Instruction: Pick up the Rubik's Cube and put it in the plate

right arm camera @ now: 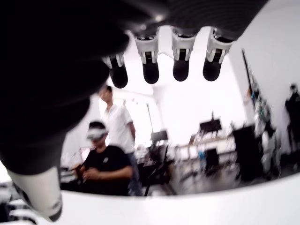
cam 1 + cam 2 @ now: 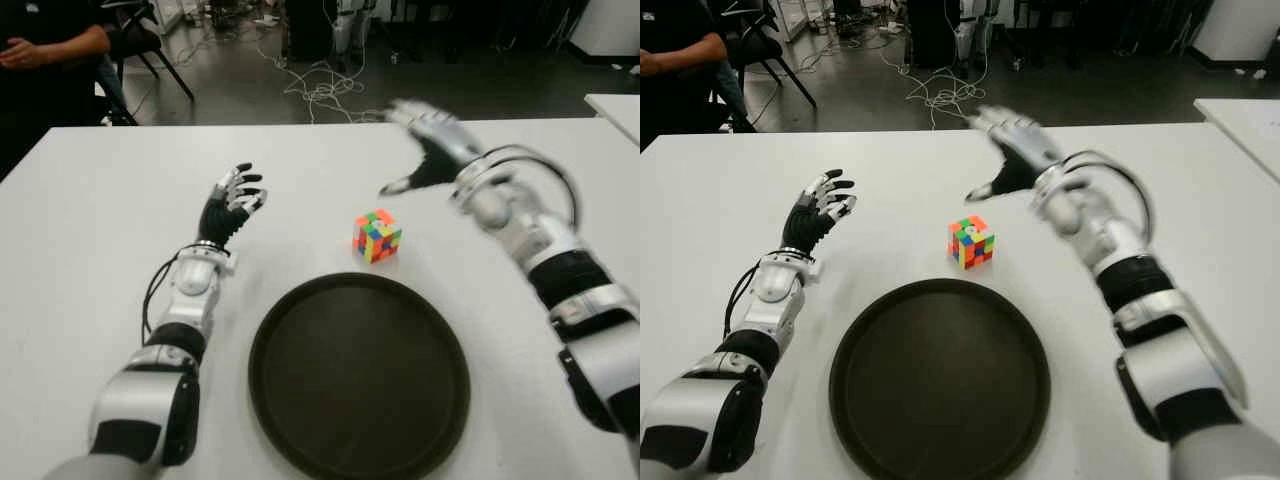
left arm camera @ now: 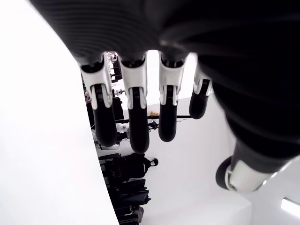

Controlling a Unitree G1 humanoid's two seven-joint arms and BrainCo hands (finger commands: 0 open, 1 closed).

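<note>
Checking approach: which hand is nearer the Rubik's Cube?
Right. The right hand hovers open just beyond the Rubik's Cube; the left hand is farther off on its left.

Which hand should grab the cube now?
Right. The right hand is open, raised just beyond the Rubik's Cube; the left hand, also open, shows farther off to the cube's left.

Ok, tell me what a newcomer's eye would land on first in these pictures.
First the small multicoloured Rubik's Cube, alone on the white table just beyond the far rim of the large round dark plate. Next the right hand, raised with fingers spread and empty, beyond and to the right of the cube. The left hand shows open to the cube's left.
</note>
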